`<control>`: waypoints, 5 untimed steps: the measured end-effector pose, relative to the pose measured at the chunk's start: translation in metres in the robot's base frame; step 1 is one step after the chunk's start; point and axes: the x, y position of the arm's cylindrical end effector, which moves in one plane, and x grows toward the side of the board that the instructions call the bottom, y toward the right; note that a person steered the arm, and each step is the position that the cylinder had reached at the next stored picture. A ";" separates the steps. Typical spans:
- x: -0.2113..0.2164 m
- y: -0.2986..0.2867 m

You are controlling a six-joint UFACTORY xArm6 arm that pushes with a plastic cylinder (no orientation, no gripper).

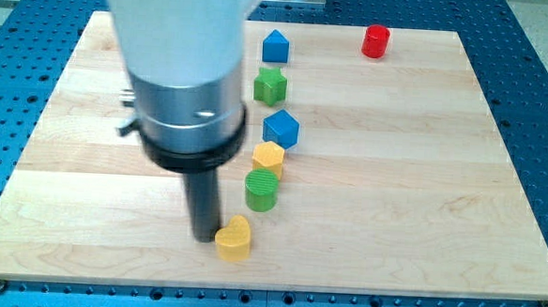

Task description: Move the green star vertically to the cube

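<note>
The green star lies on the wooden board near the view's top centre. The blue cube lies just below it and slightly right, a small gap apart. My tip rests on the board at the lower centre, touching or nearly touching the left side of a yellow heart block. The tip is well below and left of the green star and the cube. The arm's large body hides the board's upper left part.
A blue house-shaped block sits above the star. A yellow hexagon block and a green cylinder lie in a column below the cube. A red cylinder stands at the top right. The board's edge runs along the bottom.
</note>
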 end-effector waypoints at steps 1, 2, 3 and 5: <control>0.034 0.004; 0.014 0.028; 0.013 0.031; -0.100 0.010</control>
